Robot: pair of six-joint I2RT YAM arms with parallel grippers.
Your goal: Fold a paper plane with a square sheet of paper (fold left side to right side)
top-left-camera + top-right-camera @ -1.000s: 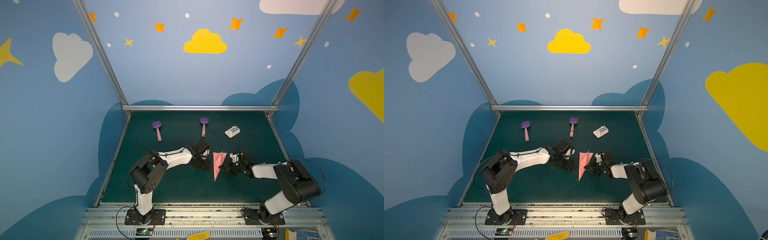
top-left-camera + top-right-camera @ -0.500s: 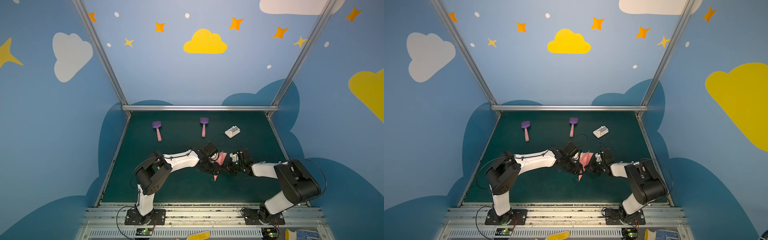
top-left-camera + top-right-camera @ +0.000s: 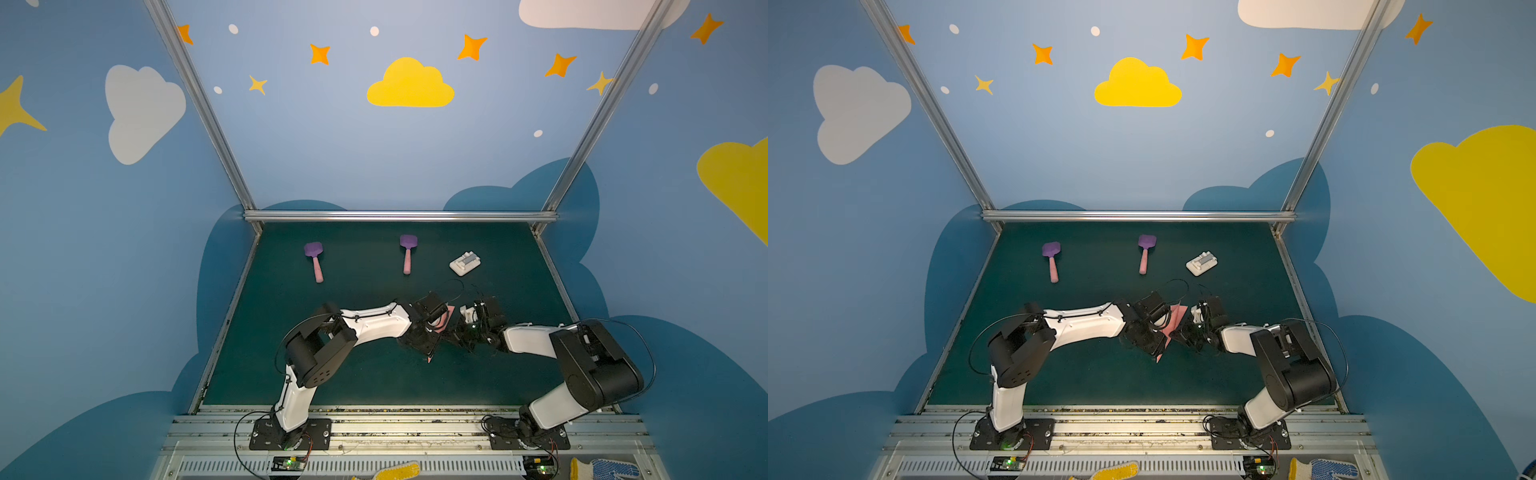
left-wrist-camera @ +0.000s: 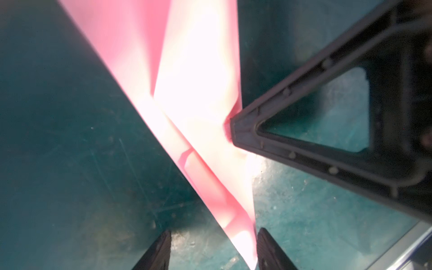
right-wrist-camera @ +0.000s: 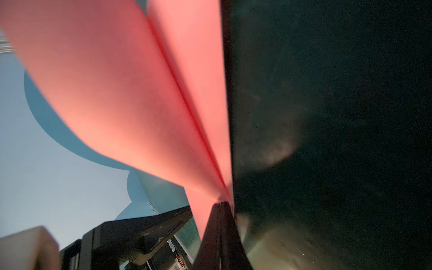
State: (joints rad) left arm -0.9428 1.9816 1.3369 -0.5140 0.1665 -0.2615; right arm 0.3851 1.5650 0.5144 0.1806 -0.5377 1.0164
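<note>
On the green mat [image 3: 374,374] between both arms, the pink paper plane [image 4: 198,93] is pinched at one edge by the tightly closed right gripper [image 5: 222,204] and loosely straddled by the half-open left gripper [image 4: 214,231], so it could be torn or crumpled if squeezed off-crease.

We view a robotics lab cell: left arm [image 3: 374,326] and right arm [image 3: 528,340] bolted to a metal rail [image 3: 407,430] along the lower frame, aluminium posts [image 3: 201,104] bracing cloud-and-star painted walls [image 3: 332,158], and a dark green worktop [image 3: 365,382] at centre.
</note>
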